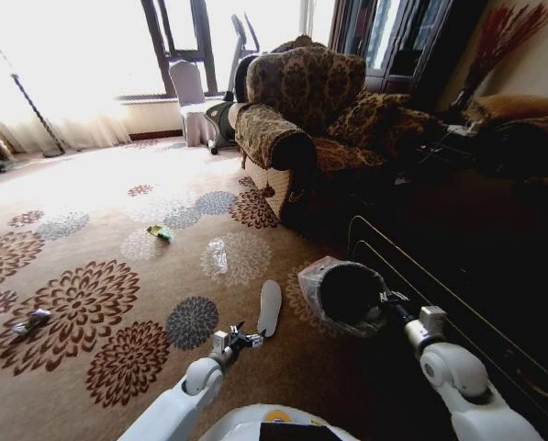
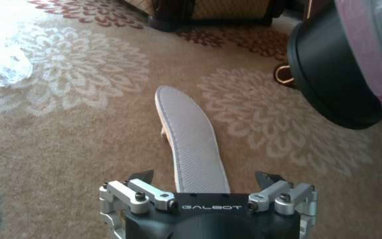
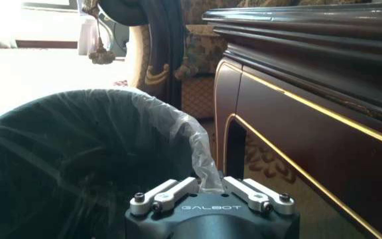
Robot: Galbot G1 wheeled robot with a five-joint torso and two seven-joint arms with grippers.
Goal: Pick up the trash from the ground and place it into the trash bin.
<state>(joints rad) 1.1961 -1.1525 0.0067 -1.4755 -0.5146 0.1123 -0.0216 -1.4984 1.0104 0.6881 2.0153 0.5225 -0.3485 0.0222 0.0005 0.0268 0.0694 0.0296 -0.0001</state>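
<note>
A long grey insole-shaped piece of trash [image 1: 270,308] [image 2: 189,144] lies flat on the flowered carpet. My left gripper [image 1: 241,340] [image 2: 204,178] is open at its near end, one finger on each side of it. The trash bin [image 1: 347,294] [image 3: 78,149] [image 2: 330,69], dark with a translucent liner, is tipped toward me just right of the insole. My right gripper [image 1: 388,299] [image 3: 208,185] is shut on the bin's rim and liner. Farther out lie a clear plastic wrapper [image 1: 218,254] [image 2: 2,62], a green wrapper [image 1: 160,233], and a small piece [image 1: 30,322] at the far left.
A dark wooden cabinet [image 1: 457,266] [image 3: 297,99] with gold trim runs along the right, close to the bin. A patterned armchair [image 1: 301,119] stands behind the bin. Open carpet [image 1: 90,193] stretches to the left and toward the bright window.
</note>
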